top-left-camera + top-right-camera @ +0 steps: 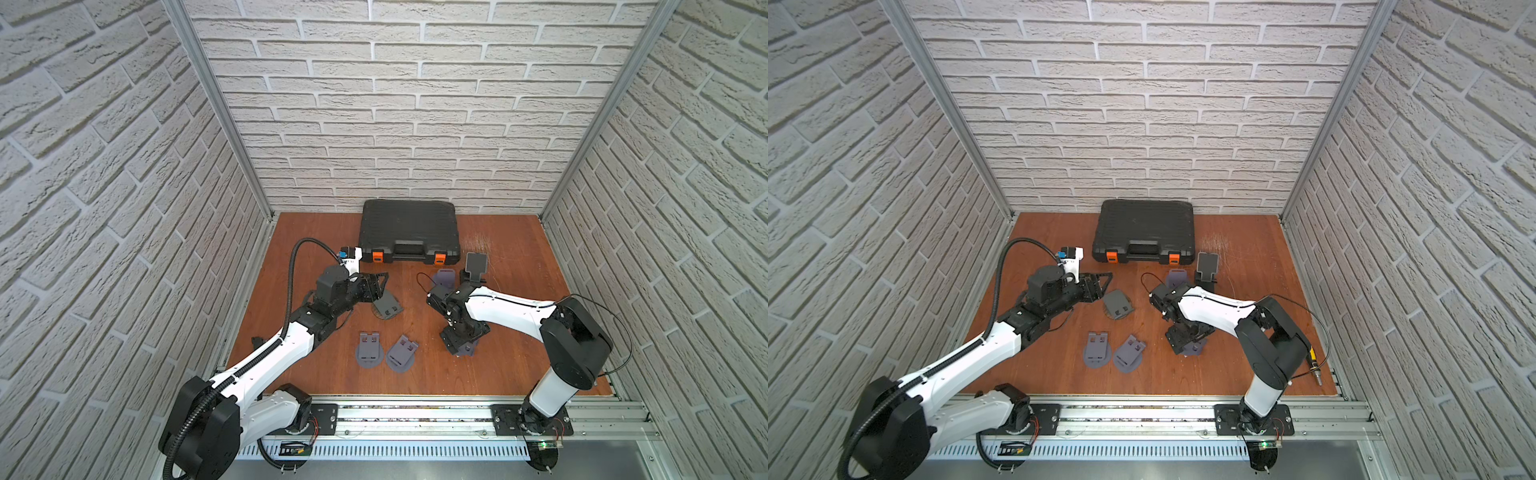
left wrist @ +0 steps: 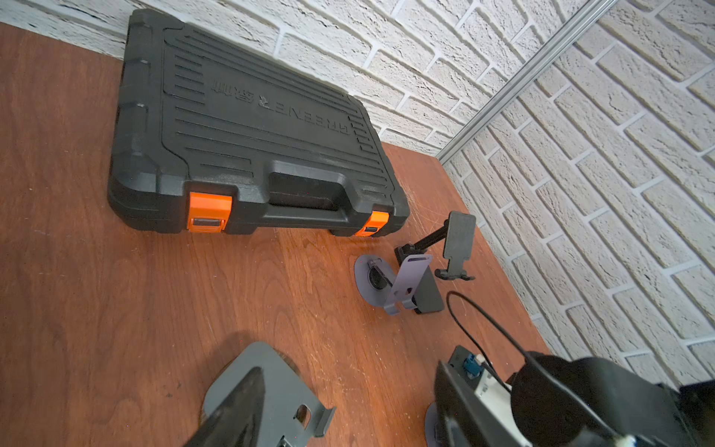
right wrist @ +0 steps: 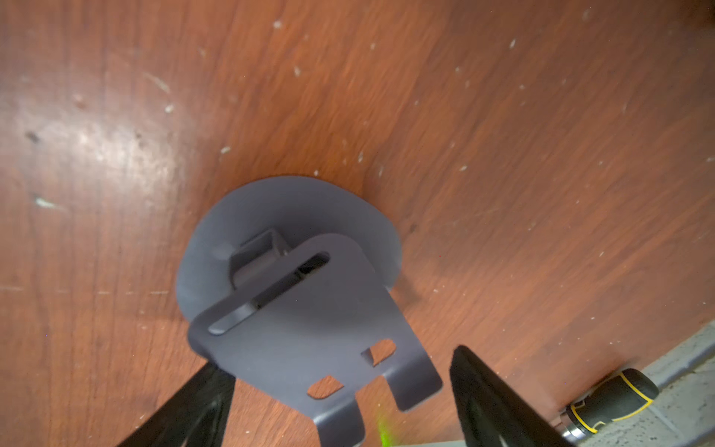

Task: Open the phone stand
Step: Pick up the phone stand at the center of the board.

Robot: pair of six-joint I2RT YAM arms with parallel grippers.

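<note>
Right gripper (image 3: pixel 338 362): jaws apart, flanking the slate-grey round-based phone stand (image 3: pixel 294 317), plate raised. Recommend withdrawing straight upward, clear of its 2 hooks.

place: robot lab test cell | signs: brick-pattern panels (image 1: pixel 395 104), aluminium frame (image 1: pixel 220 108), arm mounting rail (image 1: pixel 415 413)

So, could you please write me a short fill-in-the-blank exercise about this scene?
The black tool case has two ___ latches.
On the table, ___ folded phone stands lie flat side by side.
The right gripper straddles a grey stand with its jaws ___.
Missing words: orange; two; open.
</note>
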